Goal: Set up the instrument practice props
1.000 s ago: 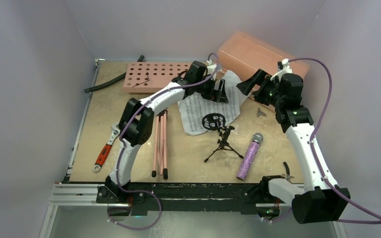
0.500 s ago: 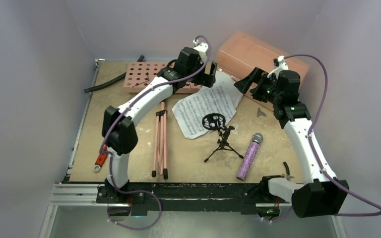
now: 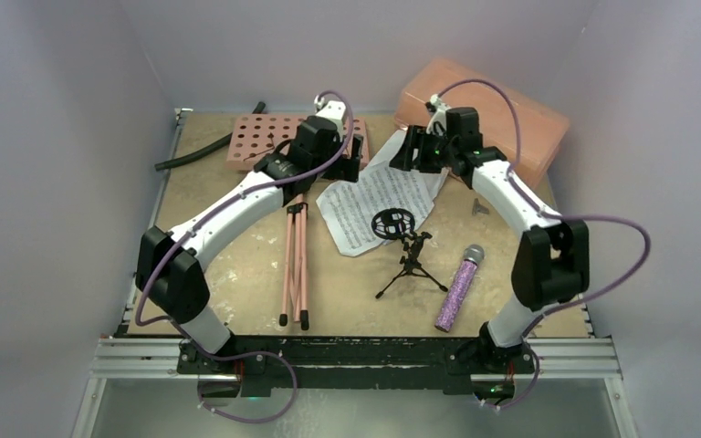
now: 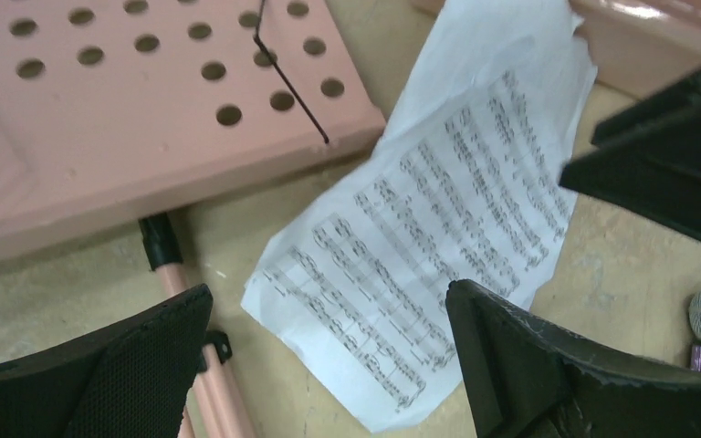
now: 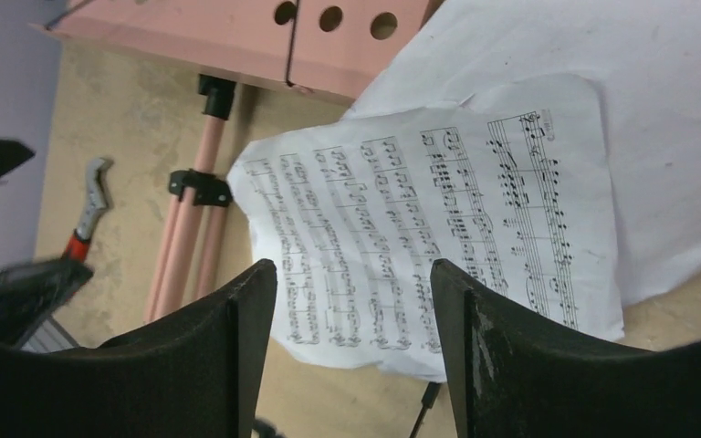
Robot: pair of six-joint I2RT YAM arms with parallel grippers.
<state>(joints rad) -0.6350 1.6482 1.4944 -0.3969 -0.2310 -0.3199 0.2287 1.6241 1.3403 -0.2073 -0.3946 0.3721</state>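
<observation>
The pink perforated music stand [image 3: 269, 137] lies flat at the back left, its folded legs [image 3: 294, 265] pointing to the near edge. White sheet-music pages [image 3: 379, 201] lie mid-table, right of the plate. The black mic stand [image 3: 408, 255] stands upright on the pages' near corner. The purple glitter microphone [image 3: 459, 287] lies to its right. My left gripper [image 3: 349, 151] hovers open and empty between plate [image 4: 146, 100] and pages [image 4: 429, 237]. My right gripper [image 3: 408, 151] hovers open and empty over the pages' far end [image 5: 420, 228]. In the wrist views, the left gripper [image 4: 329, 365] and the right gripper [image 5: 351, 347] hold nothing.
A salmon plastic box [image 3: 493, 105] sits at the back right, just behind my right gripper. A black hose [image 3: 205, 151] lies at the back left. The red-handled wrench [image 5: 91, 210] lies left of the stand's legs, hidden under my left arm in the top view.
My left gripper has drawn back left off the pages toward the stand's plate. My right arm has swung left to the pages' far end. The pages have shifted and lie flatter.
</observation>
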